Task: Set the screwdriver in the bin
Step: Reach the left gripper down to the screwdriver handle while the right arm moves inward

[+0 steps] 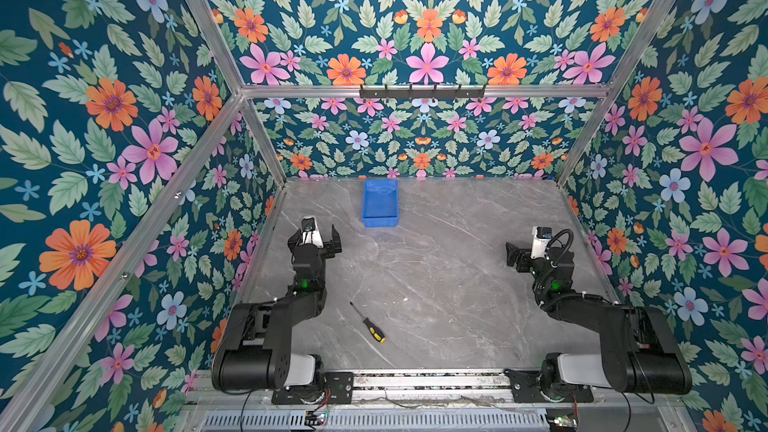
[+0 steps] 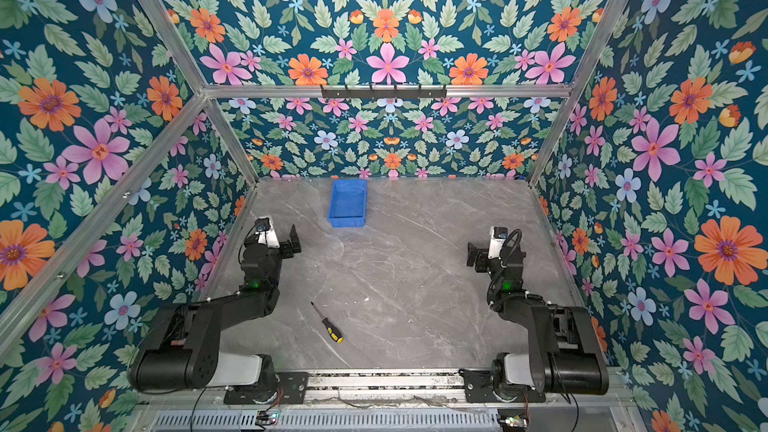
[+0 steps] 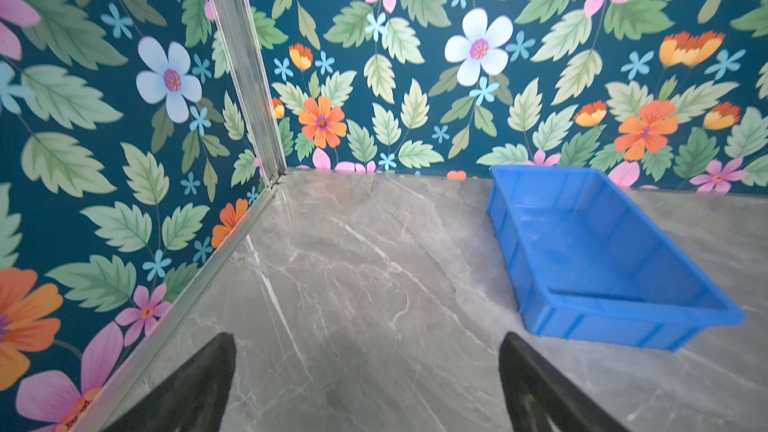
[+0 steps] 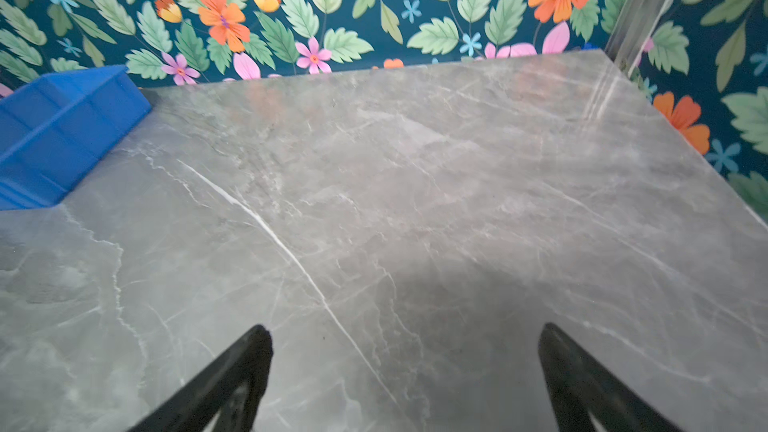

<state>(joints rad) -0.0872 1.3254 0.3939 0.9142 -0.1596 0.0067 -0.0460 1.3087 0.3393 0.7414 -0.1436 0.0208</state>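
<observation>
The screwdriver (image 1: 368, 323) (image 2: 327, 323), with a thin dark shaft and a black-and-yellow handle, lies flat on the grey marble table near the front, tip pointing to the back left. It appears in neither wrist view. The blue bin (image 1: 380, 222) (image 2: 347, 222) stands empty at the back, left of centre, and shows in the left wrist view (image 3: 602, 326) and the right wrist view (image 4: 62, 139). My left gripper (image 1: 320, 235) (image 3: 368, 340) hovers open to the left of the bin and in front of it, holding nothing. At the right side my right gripper (image 1: 528, 249) (image 4: 405, 329) is open and empty too.
Floral walls with aluminium frame posts (image 1: 266, 143) close in the table on the left, back and right. A metal rail (image 1: 415, 380) carrying both arm bases runs along the front edge. Marble with the screwdriver on it lies between the two arms.
</observation>
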